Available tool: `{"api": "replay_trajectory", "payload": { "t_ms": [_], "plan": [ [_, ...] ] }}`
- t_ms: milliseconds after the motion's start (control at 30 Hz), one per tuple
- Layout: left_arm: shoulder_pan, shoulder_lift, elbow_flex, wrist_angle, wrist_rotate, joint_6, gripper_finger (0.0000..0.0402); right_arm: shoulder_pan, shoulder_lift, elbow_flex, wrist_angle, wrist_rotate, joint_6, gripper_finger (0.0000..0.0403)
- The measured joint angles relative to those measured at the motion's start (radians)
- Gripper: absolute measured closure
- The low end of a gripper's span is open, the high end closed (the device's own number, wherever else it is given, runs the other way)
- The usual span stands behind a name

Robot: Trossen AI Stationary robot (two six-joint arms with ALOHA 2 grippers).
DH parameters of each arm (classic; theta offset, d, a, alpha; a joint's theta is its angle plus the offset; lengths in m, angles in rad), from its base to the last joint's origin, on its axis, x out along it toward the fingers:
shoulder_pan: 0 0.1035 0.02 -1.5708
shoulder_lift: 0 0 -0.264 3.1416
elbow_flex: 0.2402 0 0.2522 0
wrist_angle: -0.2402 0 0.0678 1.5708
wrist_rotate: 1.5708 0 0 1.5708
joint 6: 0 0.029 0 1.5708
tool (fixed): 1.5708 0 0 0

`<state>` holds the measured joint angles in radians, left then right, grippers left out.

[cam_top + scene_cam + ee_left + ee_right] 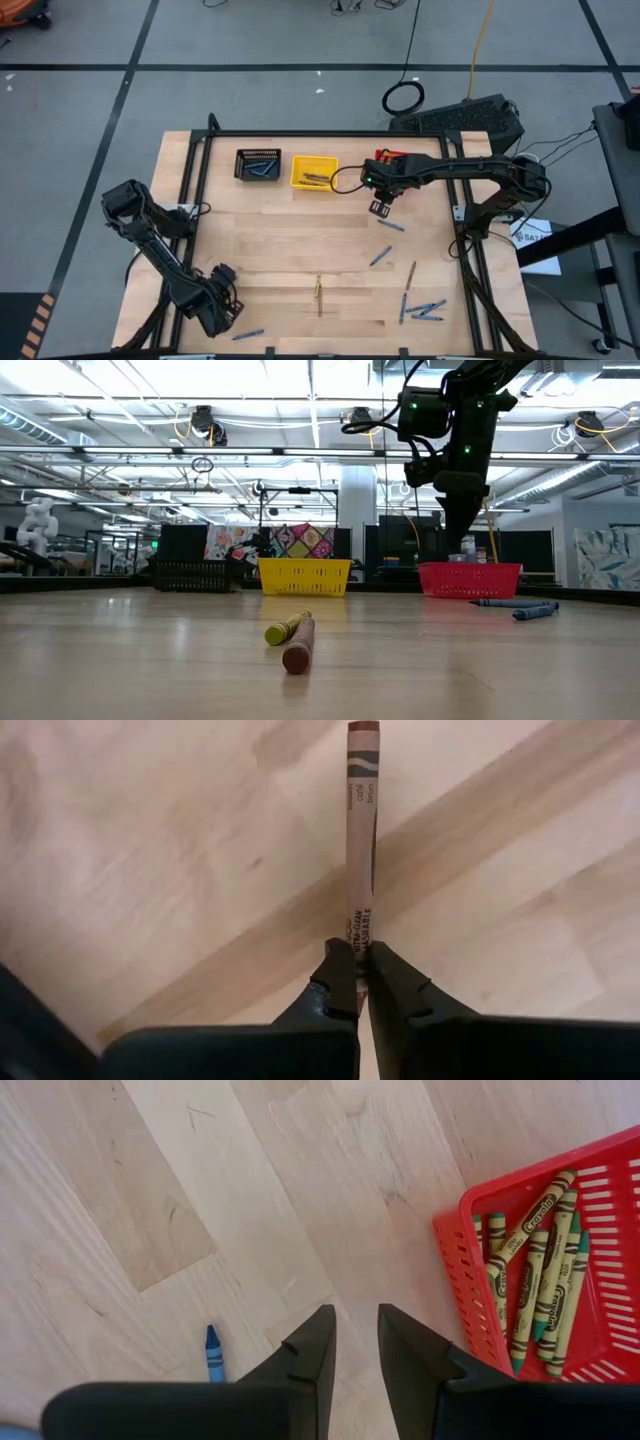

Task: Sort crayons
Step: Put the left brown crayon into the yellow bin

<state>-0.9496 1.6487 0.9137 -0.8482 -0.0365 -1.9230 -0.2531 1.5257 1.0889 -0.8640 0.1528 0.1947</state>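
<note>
The left claw (362, 982) sits low at the near left part of the table (270, 240), its fingers pinching the end of a brown crayon (361, 830) that points straight out ahead of it. To its right, a yellow and a brown crayon (319, 292) lie together on the wood. Farther right and toward the back, the right claw (357, 1342) hangs above the table with its fingers a little apart and nothing between them (a blue crayon (212, 1352) lies just beside one finger). A red basket (458, 1260) holding olive crayons (537, 1270) stands close by its other side. More blue crayons (428, 310) lie scattered nearer the front.
</note>
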Motion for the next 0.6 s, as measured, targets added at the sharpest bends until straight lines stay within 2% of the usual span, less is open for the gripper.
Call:
{"api": "replay_trajectory", "payload": {
  "t_ms": [267, 600],
  "plan": [
    [0.105, -0.054, 0.001, -0.003, -0.141, 0.157, 0.0401, 0.000, 0.000, 0.000, 0.000, 0.000, 0.003, 0.0337],
    [0.327, -0.115, 0.002, -0.010, -0.184, 0.532, 0.0401, 0.000, 0.000, 0.000, 0.001, 0.000, -0.004, 0.0337]
  ]
}}
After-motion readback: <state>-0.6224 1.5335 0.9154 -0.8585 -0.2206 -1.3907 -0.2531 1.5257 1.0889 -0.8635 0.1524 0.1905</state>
